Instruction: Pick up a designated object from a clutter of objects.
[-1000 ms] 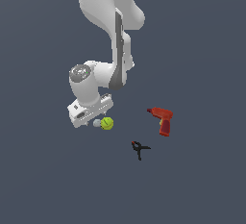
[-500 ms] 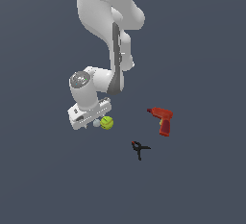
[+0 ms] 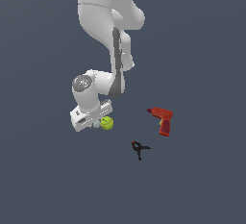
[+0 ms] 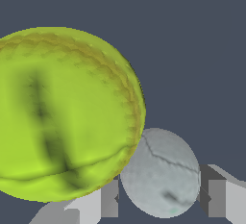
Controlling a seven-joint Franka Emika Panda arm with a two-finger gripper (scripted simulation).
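Observation:
The designated pale grey-blue ball [image 4: 161, 172] sits between my two fingers, and the jaws stand against both of its sides. One finger [image 4: 109, 200] is squeezed between it and the yellow-green ball [image 4: 62, 112], which touches or nearly touches the grey ball. In the exterior view my gripper [image 3: 97, 124] is down at floor level. Only a sliver of the grey ball [image 3: 97, 125] shows under the hand, right beside the yellow-green ball [image 3: 107, 123].
A red power drill [image 3: 162, 119] lies toward the exterior view's right. A small black clamp [image 3: 139, 148] lies below and between the drill and the balls. The arm's white links rise above the hand.
The hand has dropped slightly and shifted toward the exterior view's right, settling over the grey ball, which is now almost hidden under it. The drill, clamp and yellow-green ball have not moved.

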